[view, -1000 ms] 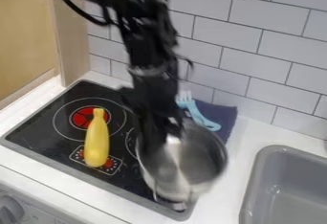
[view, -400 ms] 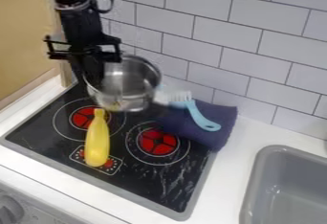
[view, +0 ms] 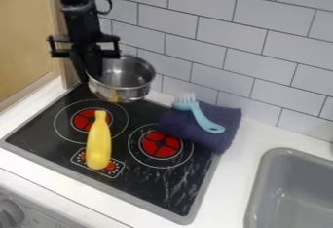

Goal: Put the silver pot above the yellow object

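At the upper left, my gripper point(view: 90, 76) hangs down at the left side of the silver pot point(view: 125, 91), its fingers closed on the pot's left rim. The pot is upright at the back left of the stove, behind the rear burner ring; whether its base touches the stovetop I cannot tell. A yellow object point(view: 99, 142), long with a narrow neck, lies on the stove's left part, its neck pointing toward the pot. Pot and yellow object are apart.
The black stovetop point(view: 166, 188) has two red burner marks. A folded dark blue cloth point(view: 218, 115) at its back right corner carries a light blue brush point(view: 205, 121). A grey sink point(view: 292, 188) is at the right; a tiled wall point(view: 260, 66) stands behind.
The gripper and pot have moved from the stove's right front to its back left, and most recently slightly farther back and to the left. The yellow object has stayed put.
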